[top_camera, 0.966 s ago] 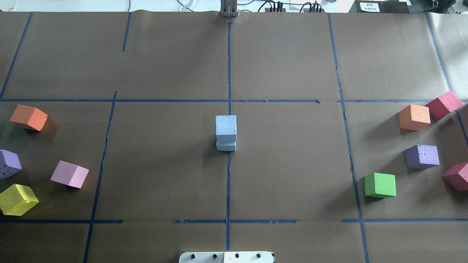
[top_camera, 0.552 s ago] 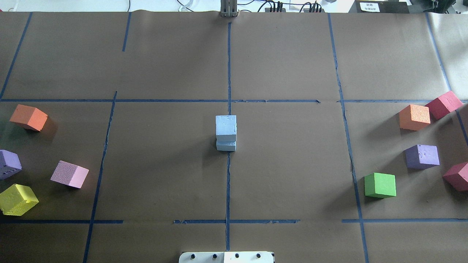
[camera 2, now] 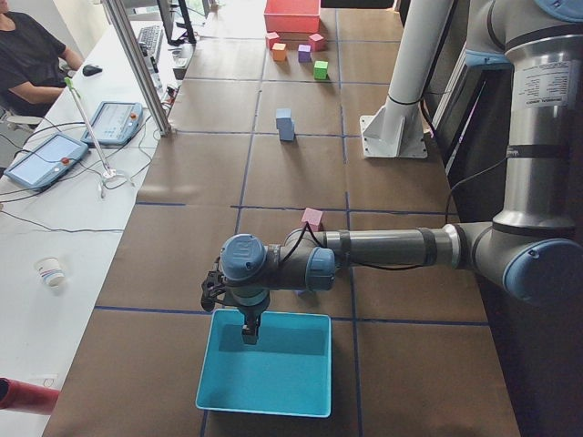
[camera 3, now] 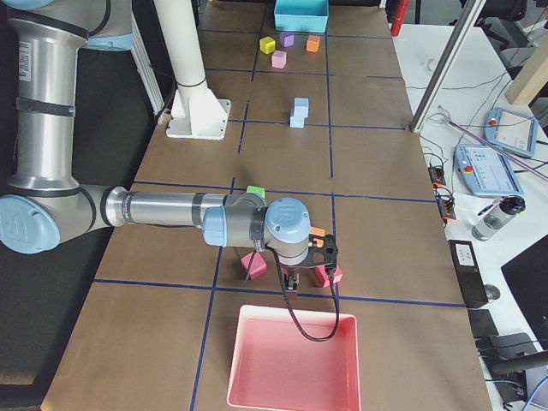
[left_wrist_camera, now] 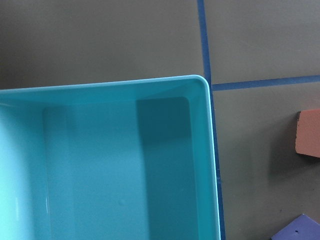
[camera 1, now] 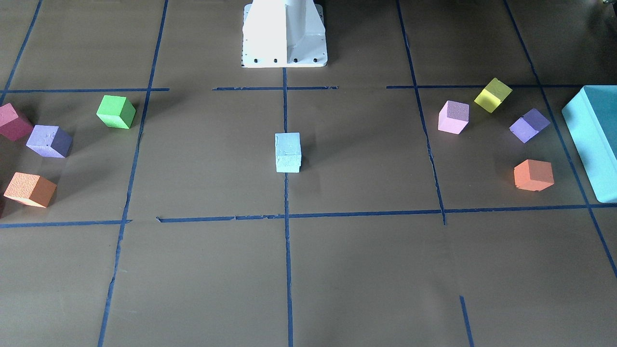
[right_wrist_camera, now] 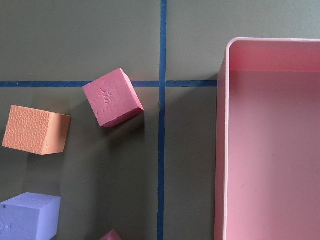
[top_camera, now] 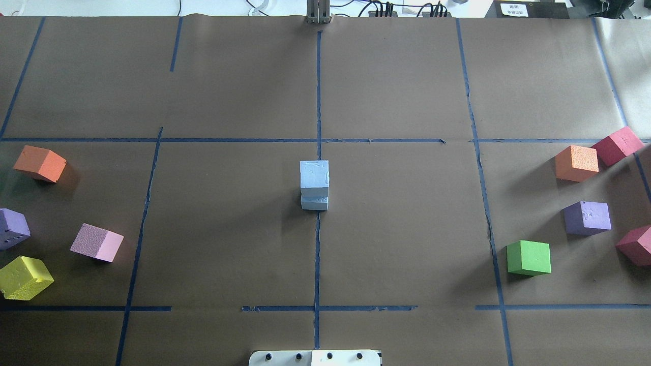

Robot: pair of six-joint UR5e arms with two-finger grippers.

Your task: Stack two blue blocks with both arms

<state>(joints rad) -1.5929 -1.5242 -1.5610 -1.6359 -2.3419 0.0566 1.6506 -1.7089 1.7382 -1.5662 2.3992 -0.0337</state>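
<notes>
The two pale blue blocks stand stacked at the table's middle on the centre tape line, the top block on the lower one. The stack also shows in the front view and both side views. No gripper touches it. My left gripper hangs over the teal box at the table's left end. My right gripper hangs at the near rim of the pink tray at the right end. I cannot tell whether either is open or shut.
Orange, purple, pink and yellow cubes lie at the left. Orange, red, purple, green and another red cube lie at the right. The white pedestal stands in front of the stack.
</notes>
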